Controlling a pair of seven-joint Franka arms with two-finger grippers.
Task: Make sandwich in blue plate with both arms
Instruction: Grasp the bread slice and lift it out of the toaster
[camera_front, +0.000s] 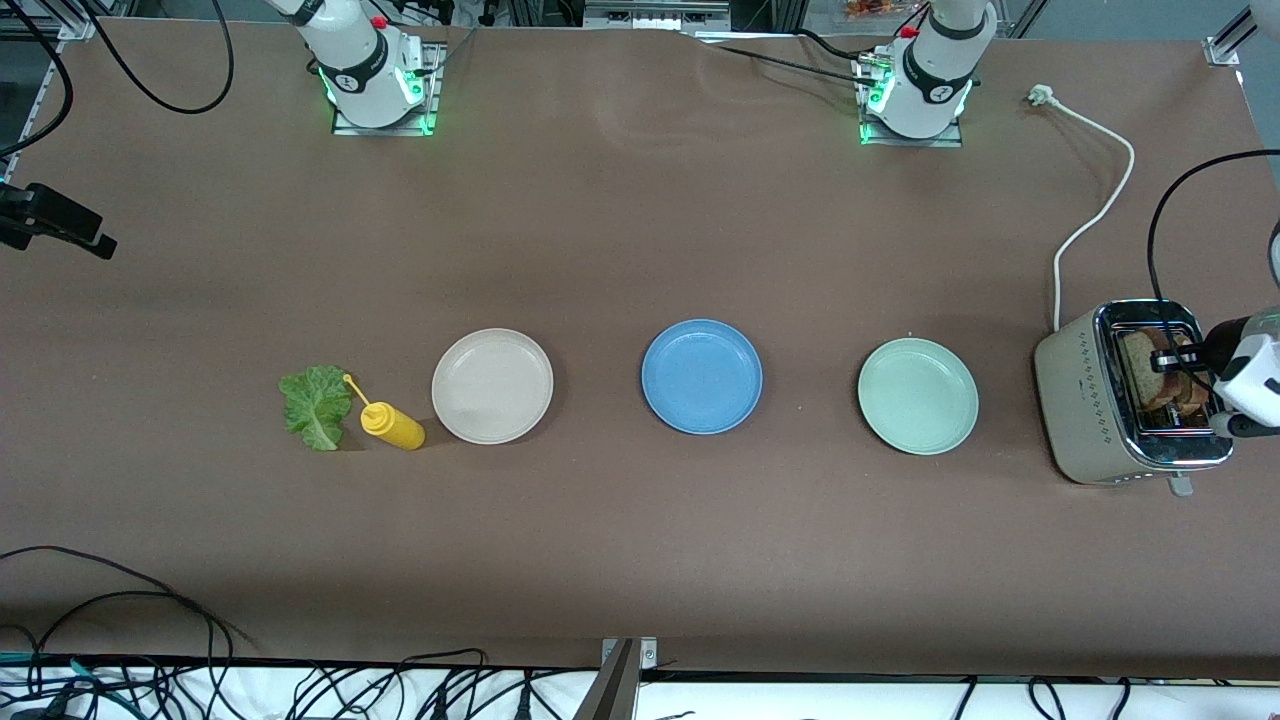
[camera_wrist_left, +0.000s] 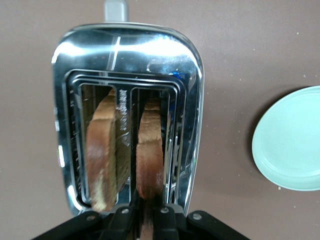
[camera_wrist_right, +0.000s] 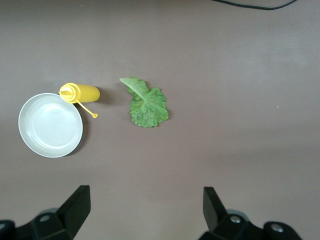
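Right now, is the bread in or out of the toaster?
In: both bread slices stand upright in the toaster slots; the blue plate is bare.

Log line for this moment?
left gripper: shut on brown bread slice in silver toaster | right gripper: open over green lettuce leaf | round blue plate: empty

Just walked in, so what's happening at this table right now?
The left gripper is down at the shiny toaster, closing around one of two brown bread slices in its slots. The right gripper hangs open above the ruffled green lettuce leaf. The round blue plate holds nothing yet.
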